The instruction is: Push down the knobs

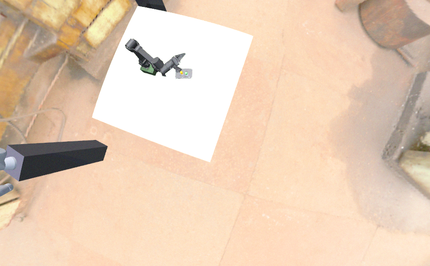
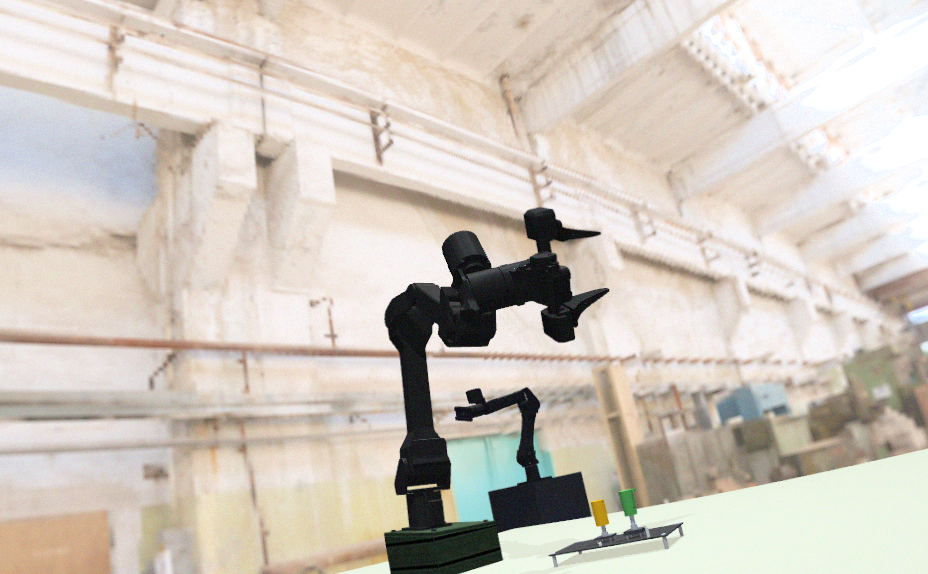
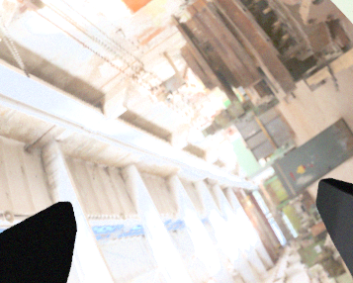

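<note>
The circuit board [image 1: 189, 76] [image 2: 656, 533] stands on short legs on the white table. A yellow knob [image 1: 181, 72] [image 2: 599, 512] and a green knob [image 1: 186, 73] [image 2: 628, 502] stand upright on it, side by side. In the exterior view, a length of pale shaft shows below each knob, above its potentiometer. My gripper [image 1: 183, 62] [image 2: 603, 261] [image 3: 200, 206] is open and empty, its fingers wide apart. It is held high above the board, pointing roughly sideways, and touches nothing. The wrist view shows neither board nor knobs.
The arm's green base [image 1: 148, 69] [image 2: 443, 548] stands on the table beside the board. A second dark arm [image 2: 528, 428] on a black block [image 2: 540, 501] shows in the background of the exterior view. A long black block [image 1: 61, 158] lies beyond the table's edge in the top view.
</note>
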Robot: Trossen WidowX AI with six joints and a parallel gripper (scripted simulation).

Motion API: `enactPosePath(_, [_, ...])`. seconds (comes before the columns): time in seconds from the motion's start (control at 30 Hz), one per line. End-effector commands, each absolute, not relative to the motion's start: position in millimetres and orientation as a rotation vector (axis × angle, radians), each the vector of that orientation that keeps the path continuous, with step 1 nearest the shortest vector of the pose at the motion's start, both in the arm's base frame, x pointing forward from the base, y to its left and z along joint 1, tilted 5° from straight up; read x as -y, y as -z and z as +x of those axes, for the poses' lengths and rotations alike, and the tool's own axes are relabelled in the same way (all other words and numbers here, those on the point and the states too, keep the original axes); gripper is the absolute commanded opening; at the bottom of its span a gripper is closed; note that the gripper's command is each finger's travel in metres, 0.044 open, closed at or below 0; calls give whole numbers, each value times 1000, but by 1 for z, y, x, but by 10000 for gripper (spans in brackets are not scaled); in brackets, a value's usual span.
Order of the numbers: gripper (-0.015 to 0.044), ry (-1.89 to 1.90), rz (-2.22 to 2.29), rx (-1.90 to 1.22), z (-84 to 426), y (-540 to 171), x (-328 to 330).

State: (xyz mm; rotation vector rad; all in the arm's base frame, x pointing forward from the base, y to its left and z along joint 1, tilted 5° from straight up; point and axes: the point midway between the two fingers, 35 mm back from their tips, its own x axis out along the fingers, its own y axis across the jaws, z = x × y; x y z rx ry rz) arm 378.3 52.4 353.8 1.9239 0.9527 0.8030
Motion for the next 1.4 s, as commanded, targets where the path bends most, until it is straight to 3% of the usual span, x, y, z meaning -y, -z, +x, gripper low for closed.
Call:
enactPosePath(0.0, [374,-802,1924,-951,379,-354,-52])
enactPosePath(0.47, [6,-705,1887,-801,413,-338,-53])
enactPosePath(1.37, [0,-363,1603,-688,457,-271,-58])
